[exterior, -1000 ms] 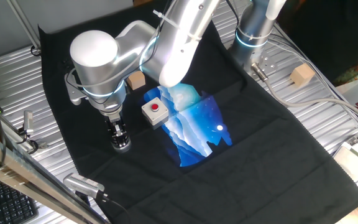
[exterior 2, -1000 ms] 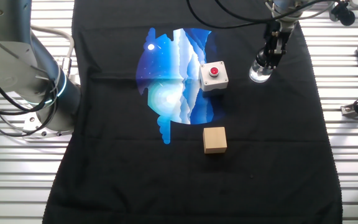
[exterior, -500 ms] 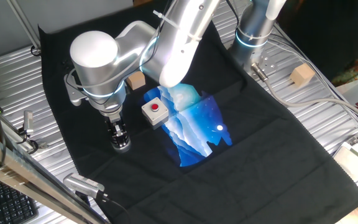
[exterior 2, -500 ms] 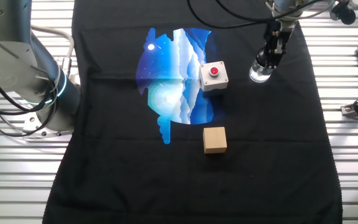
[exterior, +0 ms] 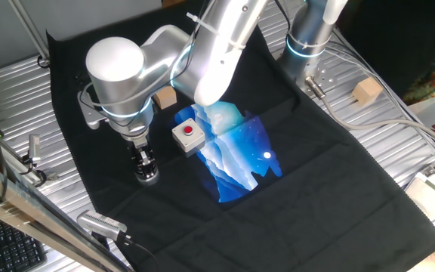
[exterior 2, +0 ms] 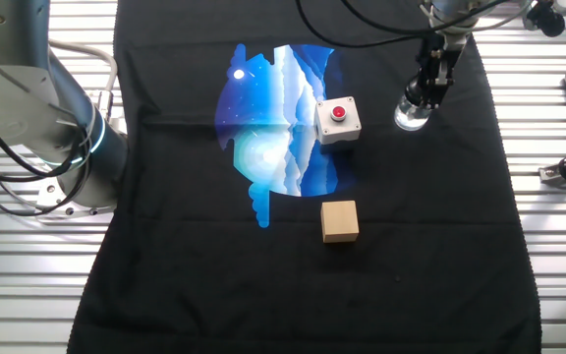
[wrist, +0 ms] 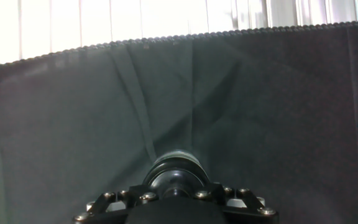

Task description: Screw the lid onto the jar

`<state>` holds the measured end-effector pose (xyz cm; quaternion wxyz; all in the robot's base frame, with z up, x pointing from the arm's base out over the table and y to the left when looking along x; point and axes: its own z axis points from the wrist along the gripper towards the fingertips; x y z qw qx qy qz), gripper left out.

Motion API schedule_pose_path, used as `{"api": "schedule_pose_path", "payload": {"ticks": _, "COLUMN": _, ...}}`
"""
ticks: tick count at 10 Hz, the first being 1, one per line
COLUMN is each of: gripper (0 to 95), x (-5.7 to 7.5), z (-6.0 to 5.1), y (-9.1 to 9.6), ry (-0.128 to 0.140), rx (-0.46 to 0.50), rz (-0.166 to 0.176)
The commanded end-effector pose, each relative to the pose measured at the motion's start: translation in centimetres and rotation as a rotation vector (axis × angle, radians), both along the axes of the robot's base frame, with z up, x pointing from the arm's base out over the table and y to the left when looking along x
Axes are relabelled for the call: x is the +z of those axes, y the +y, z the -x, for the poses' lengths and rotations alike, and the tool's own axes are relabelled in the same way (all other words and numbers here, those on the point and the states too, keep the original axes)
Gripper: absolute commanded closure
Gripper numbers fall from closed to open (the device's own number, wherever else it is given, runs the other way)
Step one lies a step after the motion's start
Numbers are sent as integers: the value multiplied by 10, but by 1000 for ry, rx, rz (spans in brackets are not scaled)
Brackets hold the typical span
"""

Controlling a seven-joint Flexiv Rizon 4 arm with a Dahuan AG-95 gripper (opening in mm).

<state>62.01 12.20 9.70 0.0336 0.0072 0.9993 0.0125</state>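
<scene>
1. In the hand view, the gripper [wrist: 176, 190] is seen low in the frame, directly over the lid [wrist: 178, 167]; whether the lid is clamped or merely touched cannot be told.
2. The lid is judged to be seated on the jar [exterior 2: 411, 118], which stands on the black cloth [exterior 2: 440, 226] just beside the red-button box [exterior 2: 338, 120].
3. The placing is judged done; turning down and release are judged still left.
4. Farther off, the wooden cube [exterior 2: 340, 220] is left well apart.
</scene>
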Motion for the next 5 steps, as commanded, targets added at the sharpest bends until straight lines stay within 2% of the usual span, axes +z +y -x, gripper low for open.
{"api": "schedule_pose_path", "payload": {"ticks": 1, "gripper": 190, "x": 0, "z": 0, "y": 0, "ry": -5, "rx": 17, "rz": 4}}
{"api": "schedule_pose_path", "payload": {"ticks": 5, "gripper": 190, "x": 0, "z": 1, "y": 0, "ry": -7, "rx": 29, "rz": 7}}
